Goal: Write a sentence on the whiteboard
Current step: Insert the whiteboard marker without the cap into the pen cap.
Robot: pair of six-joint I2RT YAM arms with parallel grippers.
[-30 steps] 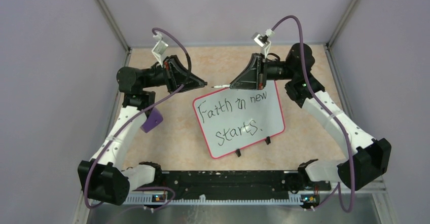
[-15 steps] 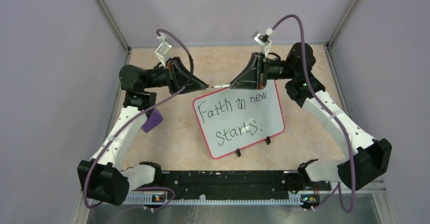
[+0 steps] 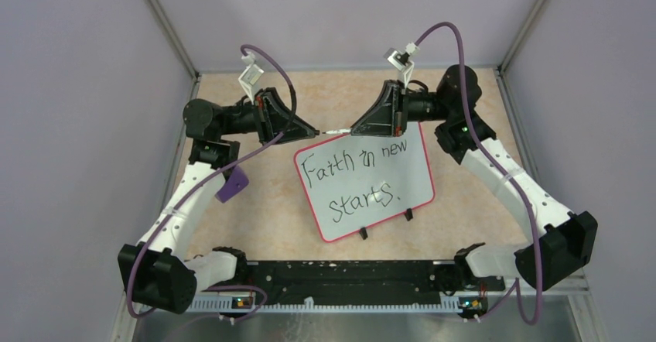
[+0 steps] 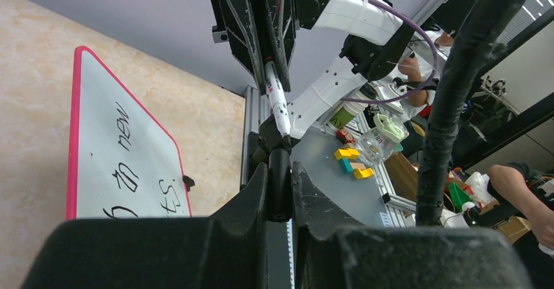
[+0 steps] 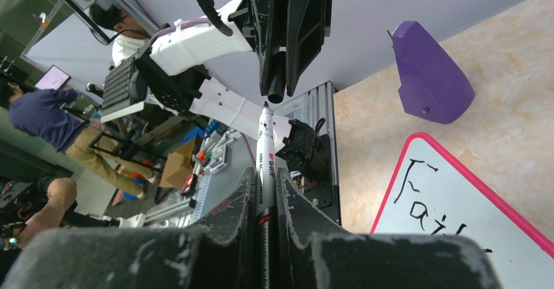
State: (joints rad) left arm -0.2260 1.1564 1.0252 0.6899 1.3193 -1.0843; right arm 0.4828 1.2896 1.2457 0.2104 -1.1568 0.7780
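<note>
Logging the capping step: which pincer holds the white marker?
The right pincer: it is shut on the marker, whose tip points at the left pincer, which grips only a black cap.

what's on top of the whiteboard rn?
Only a black sentence in two lines on the whiteboard. Nothing rests on it. The right fingers, shut on a marker, hang over its far edge, hiding a stretch of rim.
</note>
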